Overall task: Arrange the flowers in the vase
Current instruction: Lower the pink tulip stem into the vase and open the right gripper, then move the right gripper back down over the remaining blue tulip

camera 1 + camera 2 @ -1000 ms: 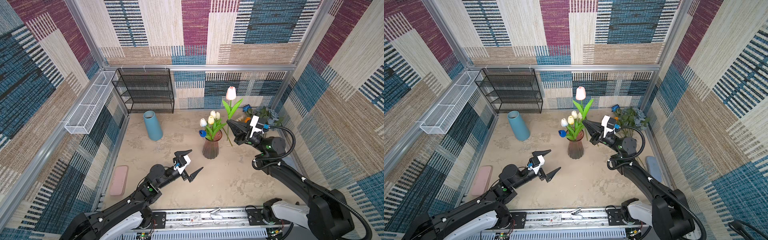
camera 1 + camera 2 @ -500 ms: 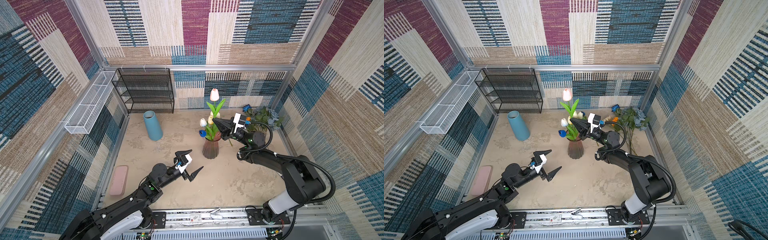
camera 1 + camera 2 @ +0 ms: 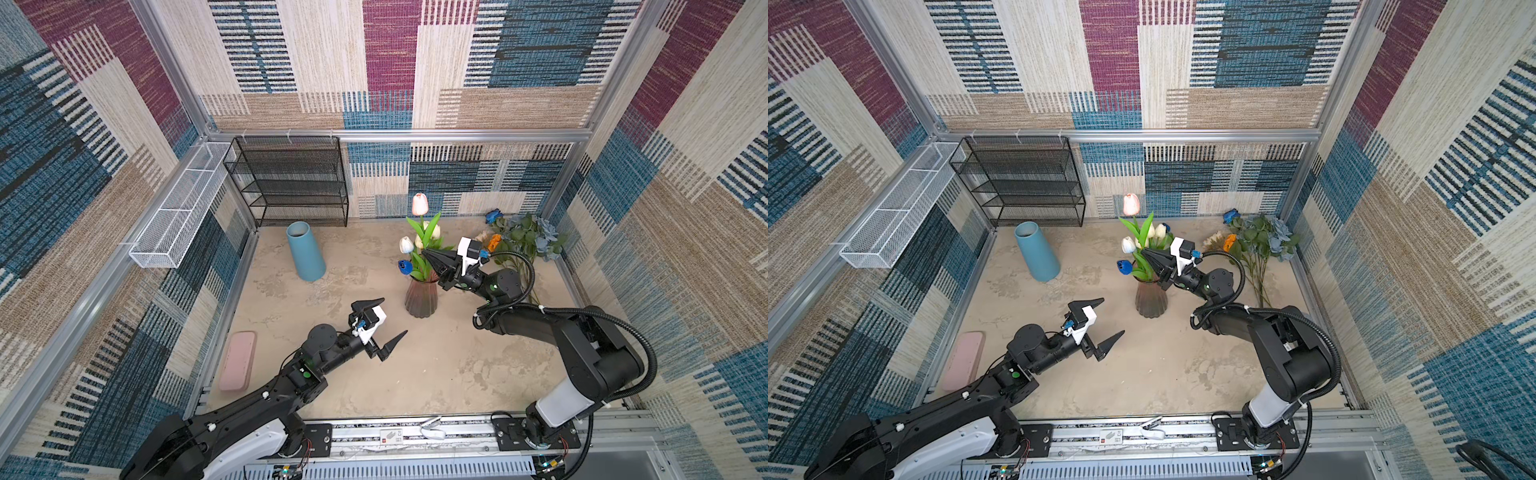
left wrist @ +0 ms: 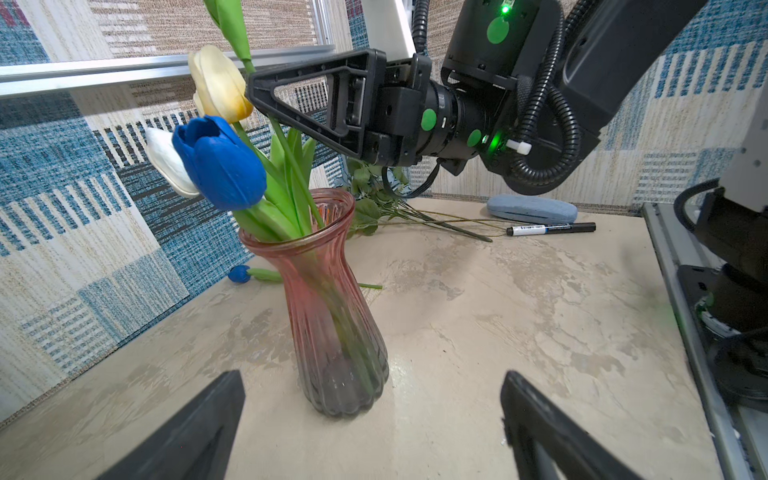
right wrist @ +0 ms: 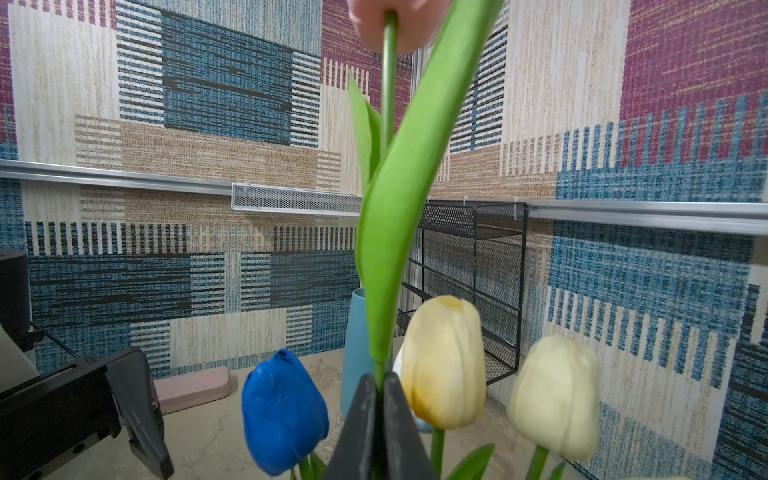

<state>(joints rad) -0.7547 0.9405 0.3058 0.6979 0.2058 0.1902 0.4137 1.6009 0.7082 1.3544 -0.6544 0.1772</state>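
right gripper on pink tulip stem

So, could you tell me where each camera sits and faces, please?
Top views: high above the front, looking down on the table; left arm and right arm show.
Left wrist: behind the open left gripper, facing the vase.
Right wrist: behind the right gripper pinching the pink tulip, facing the shelf.
Shared: both wrist views show the blue tulip.
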